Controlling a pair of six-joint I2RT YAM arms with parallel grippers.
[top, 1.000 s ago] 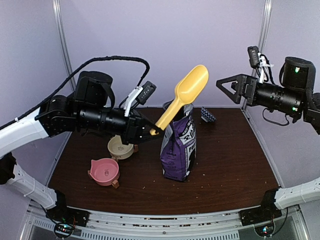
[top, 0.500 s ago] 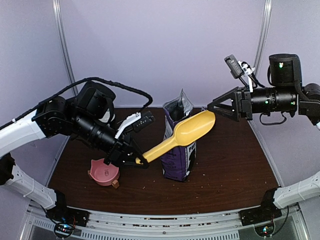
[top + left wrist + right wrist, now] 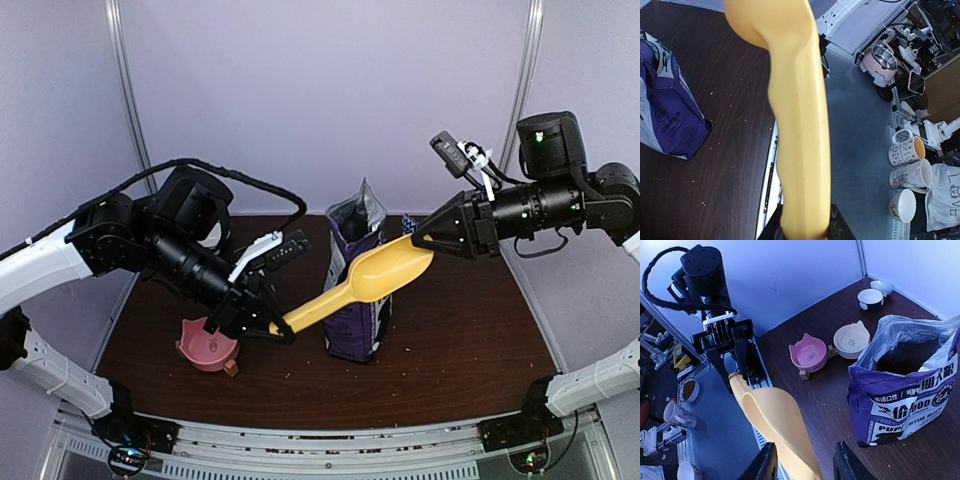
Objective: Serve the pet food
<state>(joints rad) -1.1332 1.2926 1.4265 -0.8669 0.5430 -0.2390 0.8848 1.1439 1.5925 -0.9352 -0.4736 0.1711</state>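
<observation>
Yellow plastic forms the long-handled scoop (image 3: 385, 270) that is held in the air between the two arms, above a dark brown wooden table (image 3: 460, 330). Its handle end is clamped between the black fingers of the left gripper (image 3: 268, 328), low on the left side. In the left wrist view the handle is seen running straight up from the closed jaws. From there the scoop slopes up to the right, and its hollow end is seen in front of the upper part of a tall purple-and-white printed bag (image 3: 355, 320). That bag is stood upright near the middle of the table with its top opened.

The right gripper (image 3: 415, 240) is set at the tip of the scoop's hollow end. In the right wrist view that end is seen between its two black fingers (image 3: 766, 464). It lies close against one finger and a gap is left beside the other, so whether it is pinched cannot be told.

The pet food cannot be made out as pellets. Only a dark hollow is shown inside the open mouth of the bag, and the visible face of the scoop is plain yellow.

A pink cat-eared bowl (image 3: 205, 348) is placed on the table below the left gripper, with a cream bowl (image 3: 851, 340) just beside it. A small dark-and-white bowl (image 3: 871, 299) and a pale bowl (image 3: 882, 286) are set farther back, near the wall.
</observation>
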